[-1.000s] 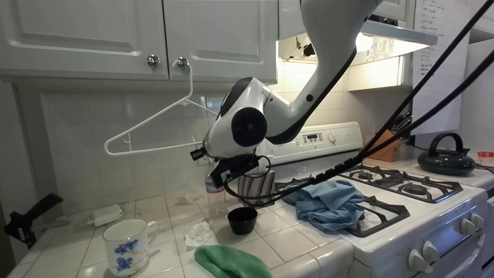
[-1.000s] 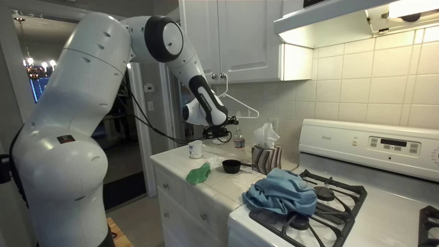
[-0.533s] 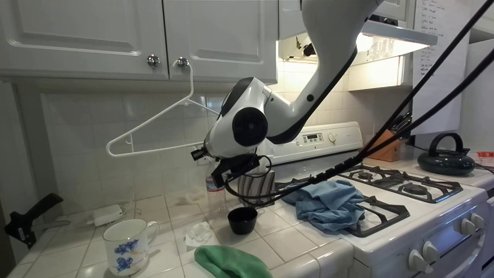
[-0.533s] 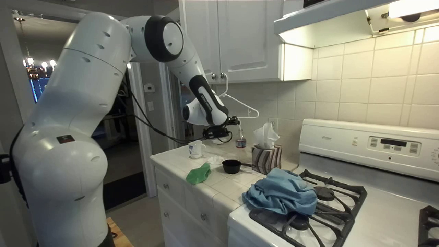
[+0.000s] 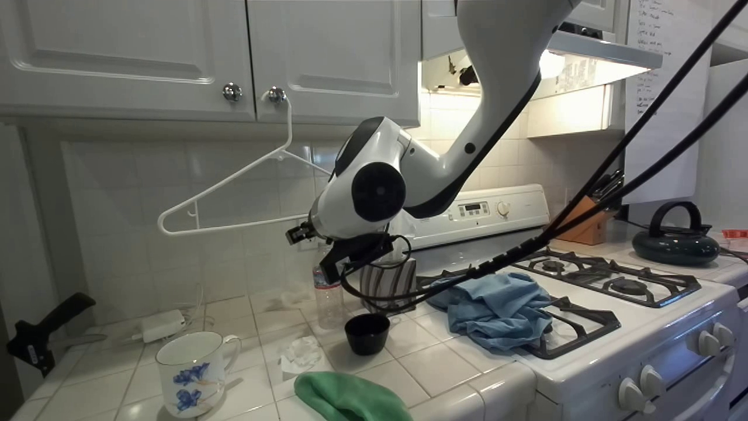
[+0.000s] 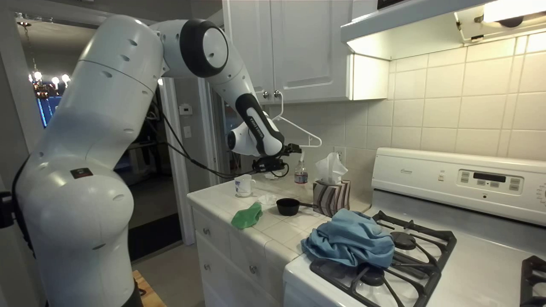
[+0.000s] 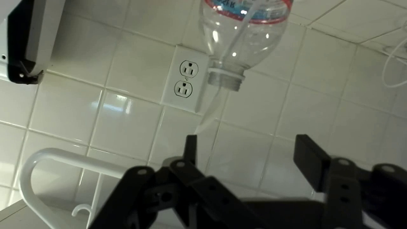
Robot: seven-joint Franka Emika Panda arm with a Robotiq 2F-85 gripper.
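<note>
In the wrist view my gripper (image 7: pixel 246 149) stands open, its two black fingers well apart with only wall tiles behind the gap. A clear bottle (image 7: pixel 267 35) with a red and blue label is ahead of it, uncapped. From the bottle's neck sticks a thin white strip (image 7: pixel 208 116), whose widened end lies close to the left fingertip; whether they touch I cannot tell. Both exterior views show the gripper (image 5: pixel 299 235) above the bottle (image 6: pixel 301 175) at the back of the counter. A white hanger (image 5: pixel 234 226) hangs from a cabinet knob beside the gripper, partly hidden behind the arm.
A small black pan (image 6: pixel 288 207) and a striped tissue box (image 6: pixel 331 198) stand near the bottle. The counter also holds a flowered mug (image 5: pixel 190 374), a green cloth (image 5: pixel 347 397) and crumpled tissue (image 5: pixel 301 352). A blue cloth (image 6: pixel 349 238) covers part of the stove.
My gripper's fingers have opened. The white strip has come down lower, and the bottle has shifted slightly right in both exterior views. The hanger sways a little; the arm is nearly still.
</note>
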